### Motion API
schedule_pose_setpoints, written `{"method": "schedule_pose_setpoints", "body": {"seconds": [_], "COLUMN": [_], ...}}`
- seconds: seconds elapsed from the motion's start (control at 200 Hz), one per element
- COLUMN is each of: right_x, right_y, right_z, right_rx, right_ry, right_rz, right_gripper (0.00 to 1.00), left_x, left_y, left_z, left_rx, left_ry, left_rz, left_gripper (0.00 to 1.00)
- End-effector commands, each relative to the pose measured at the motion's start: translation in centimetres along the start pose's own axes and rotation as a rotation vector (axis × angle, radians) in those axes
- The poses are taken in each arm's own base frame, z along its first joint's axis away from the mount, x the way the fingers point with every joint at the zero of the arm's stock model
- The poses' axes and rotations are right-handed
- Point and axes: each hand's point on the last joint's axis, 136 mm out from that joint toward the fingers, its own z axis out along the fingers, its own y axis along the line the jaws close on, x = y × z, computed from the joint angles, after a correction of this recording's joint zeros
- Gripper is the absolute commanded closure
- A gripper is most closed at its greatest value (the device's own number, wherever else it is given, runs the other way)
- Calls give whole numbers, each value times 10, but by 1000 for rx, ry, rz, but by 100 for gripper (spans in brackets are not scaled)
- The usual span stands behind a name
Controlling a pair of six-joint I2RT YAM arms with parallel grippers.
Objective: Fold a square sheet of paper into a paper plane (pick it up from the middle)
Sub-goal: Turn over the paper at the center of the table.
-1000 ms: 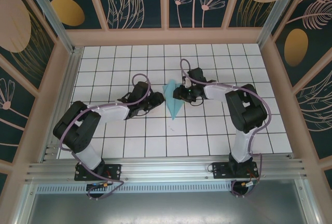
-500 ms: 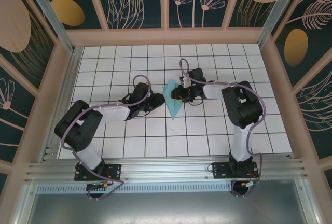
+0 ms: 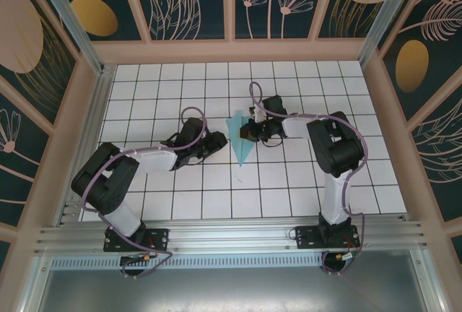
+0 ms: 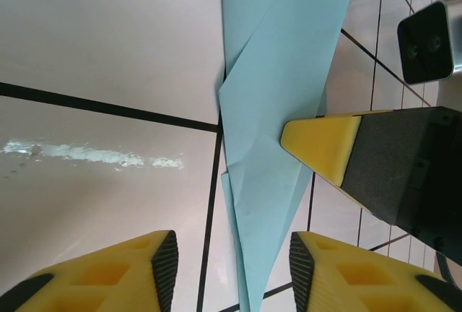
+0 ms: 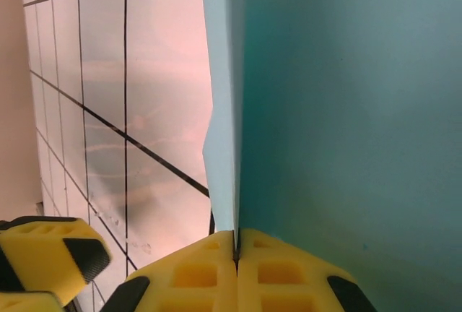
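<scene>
Paper plane [image 3: 239, 141] edge pinched in right gripper [image 5: 237, 245]; left gripper [image 4: 229, 258] spread, seemingly clear

One teal-blue paper plane [image 3: 239, 141], one white-tiled bench [image 3: 289, 198], two hands: left hand [image 3: 219, 139], right hand [image 3: 247, 133].

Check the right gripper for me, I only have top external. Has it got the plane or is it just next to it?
Observer: Got it. In the right wrist view the right gripper is shut on the paper plane, with a folded edge pinched in the closed jaws.
Operator: Left jaws?
Observer: In the left wrist view the left gripper is open. The plane's narrow end lies between its jaws, not pinched.
Operator: How do the folds look?
Observer: The left wrist view shows overlapping folded layers, and their edges step unevenly along one side.
</scene>
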Motion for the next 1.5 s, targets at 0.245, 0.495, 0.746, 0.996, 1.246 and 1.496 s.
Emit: {"method": "schedule_pose_setpoints", "body": {"seconds": [0.245,0.495,0.746,0.996,1.246,1.496], "right_x": [-4,9,10,2,4,26], "right_y": [-7,-29,-67,-75,-70,-61], "right_z": [-87,-160,-192,-178,-135,-81], "right_rx": [367,757,1212,1452,1551,1456], "right_ry": [-174,-252,-256,-240,-178,-92], "right_rz": [-12,-17,-61,-160,-268,-307], "right_gripper": [97,97,98,98,97,91], "left_x": [-36,-62,-67,-74,-82,-87], "left_y": [15,19,30,45,59,67], "left_z": [-45,-86,-101,-121,-137,-155], "left_rx": [-164,-269,-310,-322,-343,-347], "left_ry": [-199,-349,-379,-398,-414,-452], "left_rz": [83,143,131,85,42,2], "left_gripper": [20,4,2,2,2,1]}}
